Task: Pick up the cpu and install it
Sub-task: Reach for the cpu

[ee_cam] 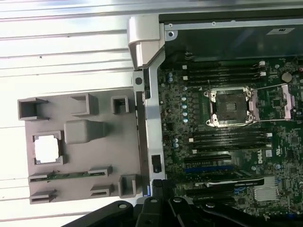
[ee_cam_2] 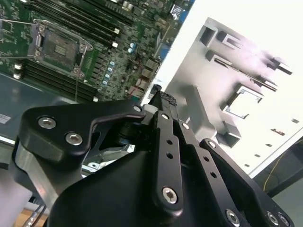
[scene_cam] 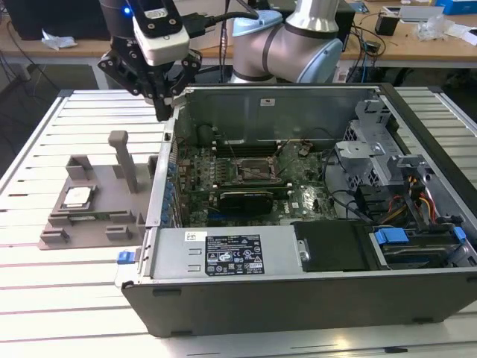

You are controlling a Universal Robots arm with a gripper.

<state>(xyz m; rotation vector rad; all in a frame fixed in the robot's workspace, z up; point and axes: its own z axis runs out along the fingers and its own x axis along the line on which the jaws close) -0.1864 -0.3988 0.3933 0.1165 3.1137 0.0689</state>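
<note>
A tall post (scene_cam: 123, 160) stands near the uncovered cpu (scene_cam: 77, 197).

Bright, even light; the table (ee_cam_2: 265, 28) glares white (second wrist view).

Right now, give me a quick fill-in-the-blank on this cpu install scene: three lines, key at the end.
1. The cpu sits in the grey holder on the exterior view's ____ of the computer case.
2. The motherboard socket is open and ____.
3. The gripper hangs above the case wall nearest the holder, shut, holding ____.
Missing words: left; empty; nothing.
</note>
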